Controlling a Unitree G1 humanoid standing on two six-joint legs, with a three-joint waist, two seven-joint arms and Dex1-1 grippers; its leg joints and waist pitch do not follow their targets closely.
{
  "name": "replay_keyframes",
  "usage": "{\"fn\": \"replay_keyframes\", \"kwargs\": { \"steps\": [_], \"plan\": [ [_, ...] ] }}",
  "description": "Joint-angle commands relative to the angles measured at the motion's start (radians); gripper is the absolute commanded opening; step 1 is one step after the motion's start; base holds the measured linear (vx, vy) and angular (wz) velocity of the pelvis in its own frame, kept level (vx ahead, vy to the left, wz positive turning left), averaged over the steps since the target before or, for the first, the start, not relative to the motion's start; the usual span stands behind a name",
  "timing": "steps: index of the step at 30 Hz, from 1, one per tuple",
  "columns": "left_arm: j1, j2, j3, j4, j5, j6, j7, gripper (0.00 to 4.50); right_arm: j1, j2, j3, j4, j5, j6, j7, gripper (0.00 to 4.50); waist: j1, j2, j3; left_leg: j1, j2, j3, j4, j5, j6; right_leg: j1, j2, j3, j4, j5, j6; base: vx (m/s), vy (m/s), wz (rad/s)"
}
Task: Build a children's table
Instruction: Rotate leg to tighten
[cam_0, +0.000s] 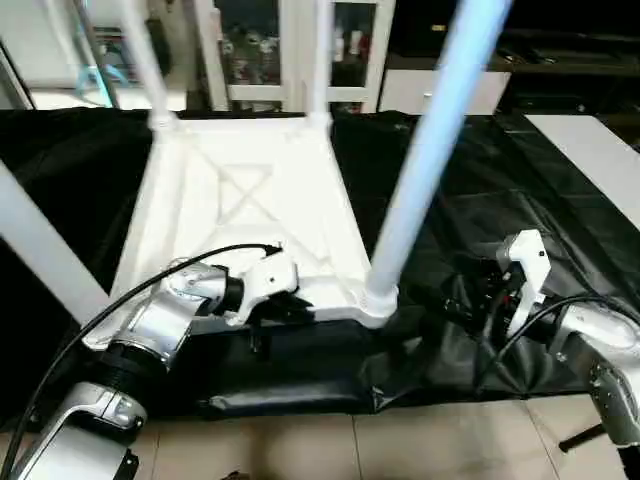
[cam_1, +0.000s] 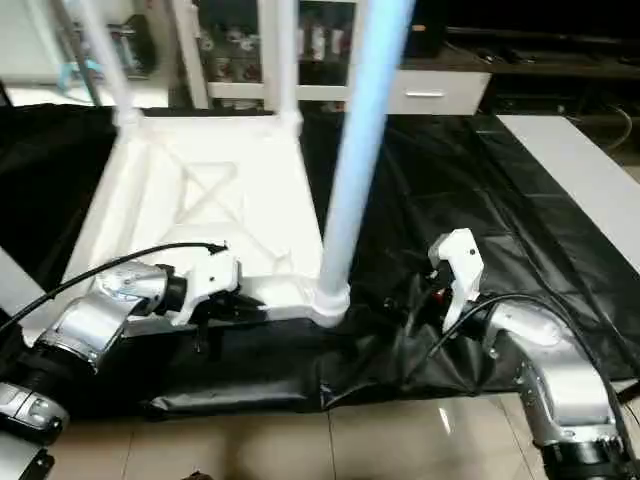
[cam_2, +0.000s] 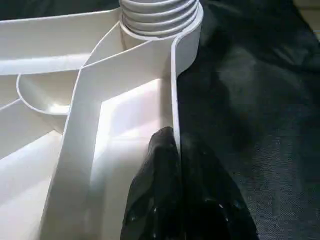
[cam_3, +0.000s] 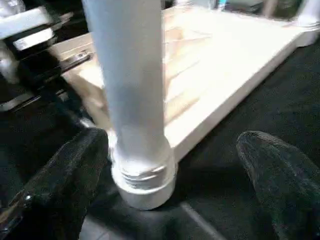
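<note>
The children's table lies upside down, its white ribbed tabletop (cam_0: 250, 210) on the black cloth with several white legs standing up from the corner sockets. The near-right leg (cam_0: 425, 150) rises from its socket (cam_0: 378, 300). My left gripper (cam_0: 290, 312) is shut on the tabletop's near rim; in the left wrist view the black fingers (cam_2: 160, 170) clamp the rim wall (cam_2: 172, 100) just short of that socket. My right gripper (cam_1: 412, 300) is open to the right of that leg. In the right wrist view, the leg's base (cam_3: 142, 170) shows between the spread fingers (cam_3: 65, 185), untouched.
The black-draped work table (cam_0: 520, 190) has loose, wrinkled cloth bunched at its near edge (cam_0: 300, 390). A white panel (cam_0: 600, 160) lies at the far right. White cabinets (cam_0: 300, 50) stand behind. Tiled floor (cam_0: 330, 445) lies below the near edge.
</note>
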Motion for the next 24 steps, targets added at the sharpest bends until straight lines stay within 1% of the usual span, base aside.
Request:
{"fn": "replay_keyframes", "kwargs": {
  "steps": [1, 2, 3, 4, 5, 6, 7, 8, 9, 10, 11, 12, 13, 14, 16, 17, 19, 20, 21, 24],
  "plan": [
    [0.010, -0.015, -0.053, 0.001, 0.018, -0.008, -0.029, 0.03, -0.014, -0.034, 0.031, 0.010, 0.011, 0.015, 0.078, 4.50, -0.005, -0.017, -0.056, 0.014, 0.023, -0.007, -0.071, -0.257, 0.040, 0.042, -0.037, 0.024, -0.063, -0.255, -0.194, 0.000, 0.000, 0.00],
    [0.007, -0.015, -0.057, 0.001, 0.022, -0.009, -0.036, 0.03, -0.020, -0.044, 0.050, 0.021, 0.010, 0.016, 0.113, 4.50, -0.005, -0.018, -0.056, 0.012, 0.023, -0.007, -0.071, -0.253, 0.045, 0.042, -0.038, 0.025, -0.065, -0.267, -0.188, 0.000, 0.000, 0.00],
    [0.006, -0.015, -0.058, 0.001, 0.023, -0.010, -0.038, 0.03, -0.022, -0.046, 0.054, 0.025, 0.009, 0.017, 0.122, 4.50, -0.005, -0.017, -0.056, 0.013, 0.023, -0.007, -0.070, -0.255, 0.047, 0.041, -0.038, 0.024, -0.065, -0.276, -0.187, 0.000, 0.000, 0.00],
    [0.003, -0.014, -0.066, -0.001, 0.020, -0.008, -0.053, 0.03, -0.038, -0.051, 0.076, 0.051, -0.005, 0.004, 0.148, 4.50, -0.005, -0.018, -0.057, 0.013, 0.023, -0.008, -0.070, -0.253, 0.047, 0.040, -0.039, 0.023, -0.065, -0.287, -0.185, 0.000, 0.000, 0.00],
    [-0.006, -0.013, -0.077, 0.002, 0.019, -0.016, -0.069, 0.03, -0.074, -0.047, 0.110, 0.108, -0.043, -0.028, 0.166, 4.50, -0.009, -0.018, -0.056, 0.011, 0.022, -0.009, -0.071, -0.250, 0.042, 0.039, -0.038, 0.023, -0.066, -0.296, -0.186, 0.000, 0.000, 0.00],
    [-0.007, -0.013, -0.078, 0.002, 0.019, -0.016, -0.070, 0.03, -0.078, -0.046, 0.112, 0.113, -0.046, -0.031, 0.166, 4.50, -0.008, -0.018, -0.057, 0.013, 0.023, -0.008, -0.069, -0.251, 0.040, 0.037, -0.039, 0.022, -0.066, -0.296, -0.187, 0.000, 0.000, 0.00],
    [-0.010, -0.014, -0.083, 0.002, 0.019, -0.017, -0.074, 0.03, -0.097, -0.039, 0.122, 0.142, -0.066, -0.048, 0.164, 4.50, -0.007, -0.020, -0.058, 0.015, 0.023, -0.008, -0.069, -0.247, 0.037, 0.036, -0.039, 0.023, -0.065, -0.291, -0.192, 0.000, 0.000, 0.00],
    [-0.017, -0.013, -0.094, 0.002, 0.024, -0.022, -0.089, 0.03, -0.140, -0.016, 0.134, 0.199, -0.097, -0.079, 0.157, 4.50, -0.006, -0.019, -0.059, 0.015, 0.023, -0.007, -0.068, -0.236, 0.036, 0.035, -0.039, 0.023, -0.062, -0.274, -0.197, 0.000, 0.000, 0.00],
    [-0.019, -0.015, -0.096, 0.001, 0.024, -0.024, -0.090, 0.03, -0.159, -0.005, 0.138, 0.222, -0.110, -0.092, 0.146, 4.50, -0.009, -0.019, -0.058, 0.013, 0.022, -0.007, -0.068, -0.233, 0.035, 0.035, -0.037, 0.023, -0.061, -0.268, -0.201, 0.000, 0.000, 0.00],
    [-0.021, -0.018, -0.098, 0.001, 0.024, -0.024, -0.092, 0.03, -0.172, 0.002, 0.141, 0.238, -0.118, -0.098, 0.141, 4.50, -0.007, -0.019, -0.060, 0.017, 0.022, -0.006, -0.067, -0.232, 0.032, 0.034, -0.037, 0.022, -0.061, -0.259, -0.205, 0.000, 0.000, 0.00],
    [-0.023, -0.021, -0.098, 0.001, 0.023, -0.024, -0.095, 0.03, -0.186, 0.008, 0.144, 0.253, -0.123, -0.104, 0.138, 4.50, -0.004, -0.023, -0.060, 0.020, 0.023, -0.004, -0.066, -0.222, 0.036, 0.033, -0.035, 0.023, -0.057, -0.234, -0.214, 0.000, 0.000, 0.00],
    [-0.024, -0.022, -0.100, 0.000, 0.023, -0.024, -0.098, 0.03, -0.196, 0.011, 0.151, 0.264, -0.127, -0.108, 0.142, 4.50, -0.003, -0.021, -0.060, 0.020, 0.023, -0.004, -0.066, -0.218, 0.038, 0.034, -0.035, 0.024, -0.056, -0.225, -0.218, 0.000, 0.000, 0.00],
    [-0.027, -0.025, -0.102, 0.001, 0.025, -0.025, -0.101, 0.03, -0.209, 0.011, 0.162, 0.279, -0.133, -0.114, 0.157, 4.50, -0.001, -0.022, -0.061, 0.016, 0.023, -0.004, -0.066, -0.201, 0.043, 0.039, -0.036, 0.023, -0.052, -0.202, -0.222, 0.000, 0.000, 0.00],
    [-0.031, -0.026, -0.105, 0.004, 0.028, -0.027, -0.105, 0.03, -0.220, 0.010, 0.176, 0.295, -0.139, -0.120, 0.177, 4.50, 0.002, -0.024, -0.062, 0.017, 0.023, -0.003, -0.064, -0.194, 0.047, 0.039, -0.036, 0.022, -0.051, -0.190, -0.226, 0.000, 0.000, 0.00],
    [-0.032, -0.026, -0.107, 0.006, 0.028, -0.027, -0.106, 0.03, -0.226, 0.010, 0.181, 0.306, -0.141, -0.127, 0.186, 4.50, 0.005, -0.023, -0.061, 0.016, 0.024, -0.004, -0.065, -0.195, 0.050, 0.041, -0.037, 0.023, -0.050, -0.189, -0.224, 0.000, 0.000, 0.00],
    [-0.035, -0.027, -0.107, 0.010, 0.031, -0.032, -0.100, 0.03, -0.230, 0.010, 0.185, 0.314, -0.142, -0.130, 0.194, 4.50, 0.007, -0.027, -0.060, 0.015, 0.024, -0.003, -0.065, -0.197, 0.050, 0.042, -0.036, 0.023, -0.051, -0.192, -0.221, 0.000, 0.000, 0.00],
    [-0.041, -0.027, -0.106, 0.020, 0.034, -0.036, -0.089, 0.03, -0.241, 0.013, 0.191, 0.342, -0.151, -0.146, 0.216, 4.50, 0.010, -0.026, -0.060, 0.016, 0.024, -0.003, -0.065, -0.210, 0.045, 0.041, -0.038, 0.022, -0.054, -0.211, -0.220, 0.000, 0.000, 0.00],
    [-0.046, -0.026, -0.105, 0.027, 0.035, -0.038, -0.084, 0.03, -0.245, 0.014, 0.195, 0.355, -0.156, -0.153, 0.229, 4.50, 0.009, -0.028, -0.060, 0.016, 0.024, -0.003, -0.065, -0.217, 0.044, 0.040, -0.038, 0.022, -0.053, -0.218, -0.220, 0.000, 0.000, 0.00],
    [-0.046, -0.026, -0.105, 0.028, 0.035, -0.038, -0.084, 0.03, -0.246, 0.014, 0.195, 0.357, -0.157, -0.153, 0.230, 4.50, 0.010, -0.028, -0.059, 0.015, 0.024, -0.004, -0.067, -0.224, 0.039, 0.041, -0.038, 0.022, -0.055, -0.231, -0.215, 0.000, 0.000, 0.00],
    [-0.053, -0.025, -0.103, 0.037, 0.030, -0.027, -0.095, 0.03, -0.252, 0.016, 0.209, 0.391, -0.173, -0.176, 0.248, 4.50, 0.010, -0.027, -0.059, 0.017, 0.024, -0.004, -0.067, -0.227, 0.036, 0.040, -0.037, 0.022, -0.055, -0.233, -0.214, 0.000, 0.000, 0.00]
  ]
}}
